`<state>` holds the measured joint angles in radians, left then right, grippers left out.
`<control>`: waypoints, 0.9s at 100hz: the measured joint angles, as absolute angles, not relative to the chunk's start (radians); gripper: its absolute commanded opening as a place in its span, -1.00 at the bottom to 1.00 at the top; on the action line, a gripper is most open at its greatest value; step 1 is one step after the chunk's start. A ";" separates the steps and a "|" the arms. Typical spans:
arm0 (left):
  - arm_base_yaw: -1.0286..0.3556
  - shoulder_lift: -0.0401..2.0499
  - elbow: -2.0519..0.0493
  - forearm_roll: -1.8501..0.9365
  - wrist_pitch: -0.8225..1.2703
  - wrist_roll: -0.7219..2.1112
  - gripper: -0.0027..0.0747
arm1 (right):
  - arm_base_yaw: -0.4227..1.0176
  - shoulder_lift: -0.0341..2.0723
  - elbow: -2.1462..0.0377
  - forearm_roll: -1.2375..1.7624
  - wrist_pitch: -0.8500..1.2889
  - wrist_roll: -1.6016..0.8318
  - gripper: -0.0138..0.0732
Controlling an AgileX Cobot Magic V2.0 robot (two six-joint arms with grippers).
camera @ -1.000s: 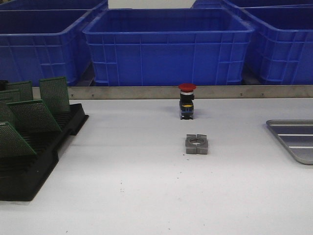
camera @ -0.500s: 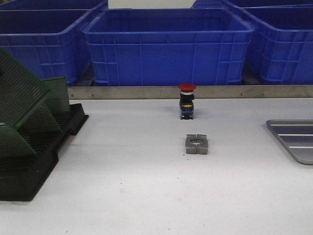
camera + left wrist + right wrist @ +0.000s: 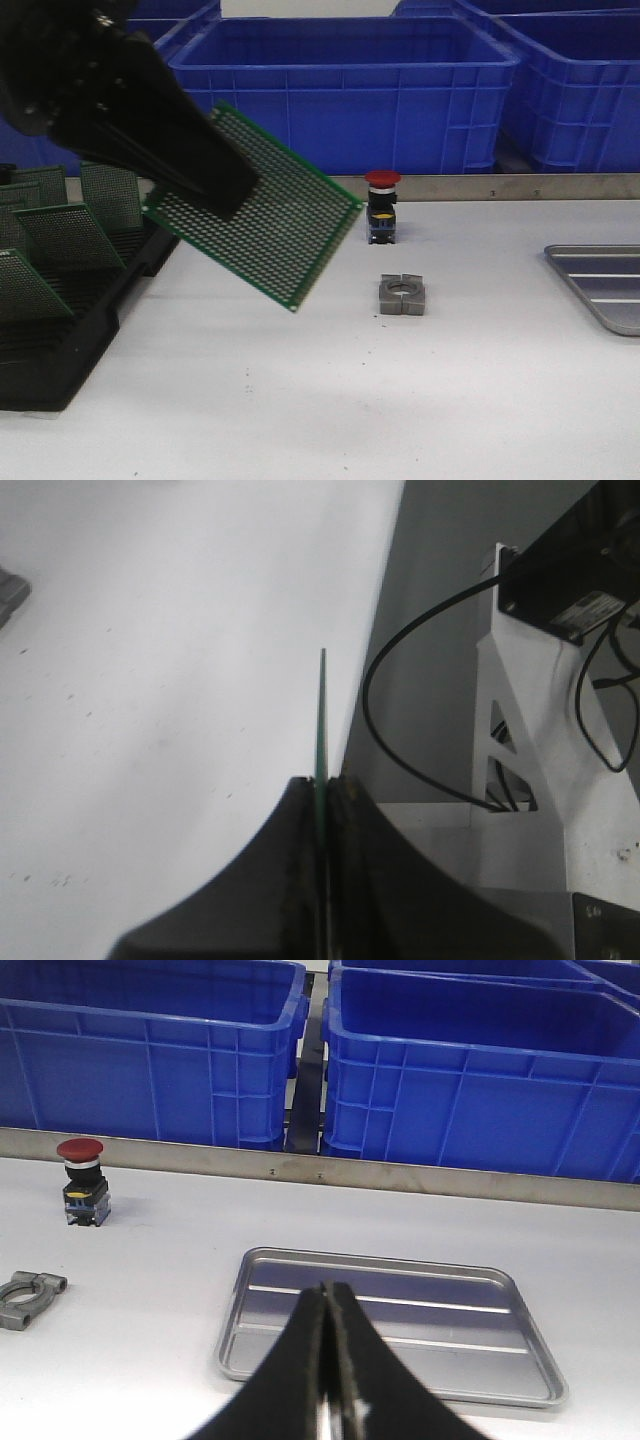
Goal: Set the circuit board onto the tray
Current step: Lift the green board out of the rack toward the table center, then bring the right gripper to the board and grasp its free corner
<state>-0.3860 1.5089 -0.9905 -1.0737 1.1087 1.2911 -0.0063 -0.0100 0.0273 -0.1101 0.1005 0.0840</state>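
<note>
Probably a factory bench — blue bins (image 3: 345,95), board rack (image 3: 60,330).

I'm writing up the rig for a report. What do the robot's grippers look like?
Both look matte black. The left gripper has two broad fingers tapering to narrow tips, on a bulky black body in the front view. The right gripper has similar slim, tapered black fingers. No markings show.

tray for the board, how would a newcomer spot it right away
Look along the white table to its right edge, past the red-capped push button and the small grey metal clamp block. The tray lies flat there, empty. It is shallow grey metal with rounded corners and pale floor ridges, unlike the deep blue bins behind it.
</note>
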 measured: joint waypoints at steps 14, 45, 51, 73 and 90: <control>-0.451 1.531 -0.990 -1.138 1.071 1.291 -0.97 | -0.006 -0.010 0.027 -0.110 0.100 0.084 -0.82; -0.472 1.537 -0.990 -1.159 1.053 1.291 -0.97 | -0.006 -0.008 -0.035 -0.110 0.202 0.084 -0.82; -0.472 1.537 -0.990 -1.159 1.053 1.291 -0.97 | -0.006 0.014 -0.086 -0.110 0.264 0.084 -0.82; -0.472 1.537 -0.990 -1.161 1.053 1.291 -0.97 | -0.006 0.172 -0.220 -0.110 0.451 0.084 -0.82; -0.472 1.537 -0.990 -1.161 1.051 1.291 -0.97 | -0.006 0.321 -0.281 -0.060 0.572 0.084 -0.81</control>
<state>-0.4715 1.5368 -0.9905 -1.1614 1.0510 1.2911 -0.0063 0.3210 -0.2813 -0.0603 0.5715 0.0840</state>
